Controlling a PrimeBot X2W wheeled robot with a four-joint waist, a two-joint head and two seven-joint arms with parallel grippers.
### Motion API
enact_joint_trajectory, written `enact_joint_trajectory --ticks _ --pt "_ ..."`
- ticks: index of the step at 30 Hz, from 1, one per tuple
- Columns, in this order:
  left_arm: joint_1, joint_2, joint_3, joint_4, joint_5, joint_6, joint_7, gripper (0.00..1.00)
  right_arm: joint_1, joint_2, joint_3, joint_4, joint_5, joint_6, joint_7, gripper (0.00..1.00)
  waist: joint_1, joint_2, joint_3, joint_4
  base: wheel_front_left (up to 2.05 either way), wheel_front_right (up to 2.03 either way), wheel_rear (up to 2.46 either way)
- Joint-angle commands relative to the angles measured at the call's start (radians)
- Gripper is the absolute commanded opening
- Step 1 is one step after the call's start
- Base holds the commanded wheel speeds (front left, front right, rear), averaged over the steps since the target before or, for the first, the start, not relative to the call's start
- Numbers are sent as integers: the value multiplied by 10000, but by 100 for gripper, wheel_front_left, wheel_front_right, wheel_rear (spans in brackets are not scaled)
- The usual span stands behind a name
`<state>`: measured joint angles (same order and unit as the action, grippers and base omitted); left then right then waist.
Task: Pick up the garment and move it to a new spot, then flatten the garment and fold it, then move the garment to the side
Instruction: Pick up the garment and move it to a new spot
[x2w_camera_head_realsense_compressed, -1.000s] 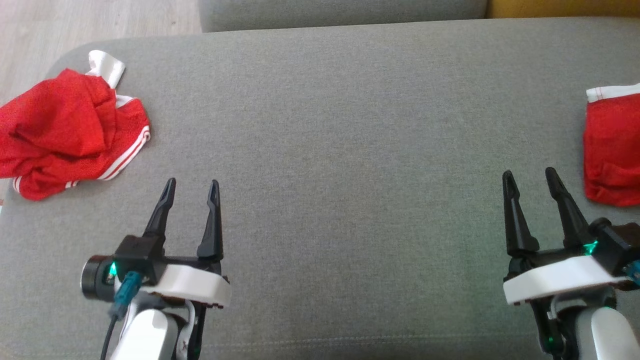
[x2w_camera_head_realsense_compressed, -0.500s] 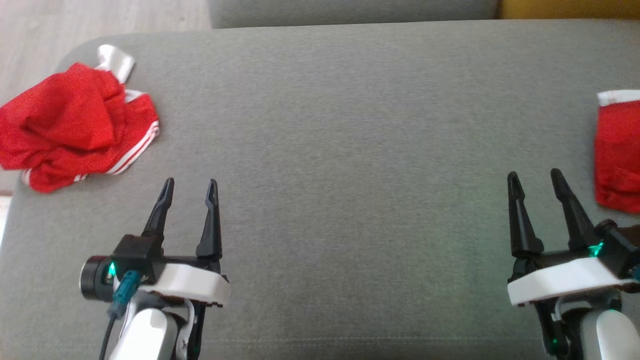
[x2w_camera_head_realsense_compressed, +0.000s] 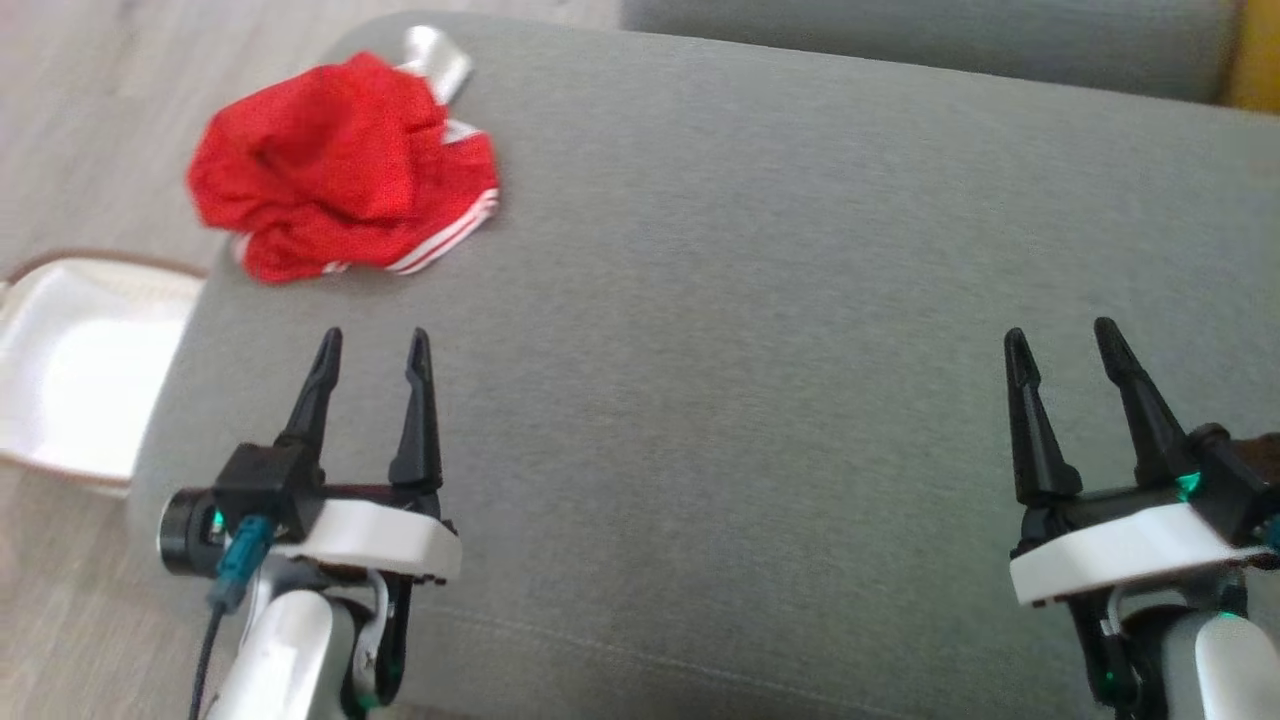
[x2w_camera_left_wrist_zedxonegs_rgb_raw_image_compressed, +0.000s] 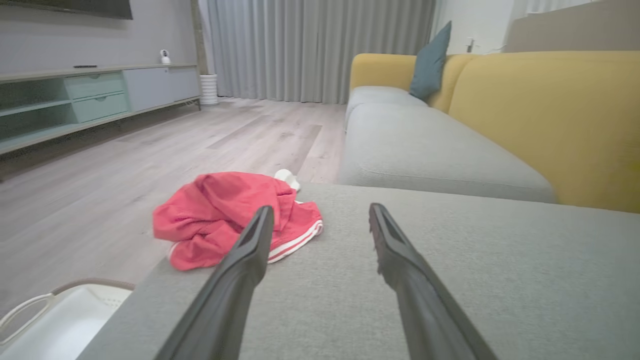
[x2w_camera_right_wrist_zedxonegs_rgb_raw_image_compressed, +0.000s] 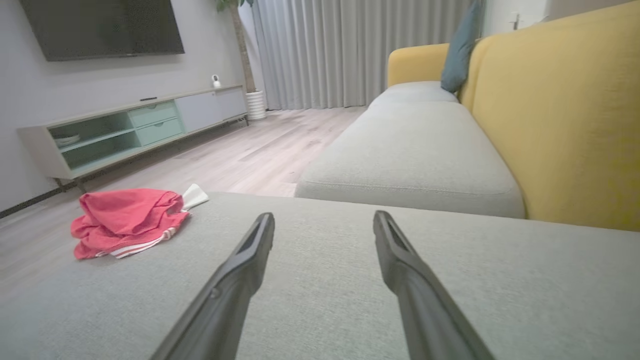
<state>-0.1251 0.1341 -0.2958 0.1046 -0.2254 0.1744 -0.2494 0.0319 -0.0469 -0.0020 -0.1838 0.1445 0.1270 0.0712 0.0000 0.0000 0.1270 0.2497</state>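
While left hand (x2w_camera_head_realsense_compressed: 375, 338) and right hand (x2w_camera_head_realsense_compressed: 1059, 332) hang wide and empty over the grey cushion (x2w_camera_head_realsense_compressed: 750, 300), the red garment (x2w_camera_head_realsense_compressed: 340, 170) lies crumpled at its corner, a white basket (x2w_camera_head_realsense_compressed: 90, 380) on the floor beside.

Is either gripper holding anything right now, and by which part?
Nothing is held. The left gripper and right gripper are both open and empty; the red garment lies crumpled on the cushion, apart from both.

One red garment (x2w_camera_head_realsense_compressed: 340, 170) lies at eleven o'clock in the head view, one white basket (x2w_camera_head_realsense_compressed: 70, 370) at nine. Two grippers show: left gripper (x2w_camera_head_realsense_compressed: 374, 340) at seven, right gripper (x2w_camera_head_realsense_compressed: 1060, 332) at five.
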Motion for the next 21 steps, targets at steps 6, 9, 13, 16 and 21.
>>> enact_joint_trajectory --ticks 6,9,13,16,21 --pt "-229 41 726 -511 129 -85 -121 100 -339 -101 377 -493 -127 37 160 100 0 0 -40 872 0 0 0" --pt "-137 13 857 -547 175 -127 -122 100 -370 -136 443 -511 -155 37 216 100 0 0 -11 942 0 0 0" --pt "-100 -52 1069 -610 230 -147 -123 100 -442 -172 500 -592 -152 37 275 100 0 0 139 901 0 0 0" --pt "-218 -145 1232 -598 222 -204 -123 100 -535 -220 552 -679 -112 37 364 100 0 0 389 777 0 0 0" --pt "-1030 -251 1514 -26 9 -536 -123 100 -768 -391 544 -980 -127 37 627 100 0 0 1168 506 0 0 0"
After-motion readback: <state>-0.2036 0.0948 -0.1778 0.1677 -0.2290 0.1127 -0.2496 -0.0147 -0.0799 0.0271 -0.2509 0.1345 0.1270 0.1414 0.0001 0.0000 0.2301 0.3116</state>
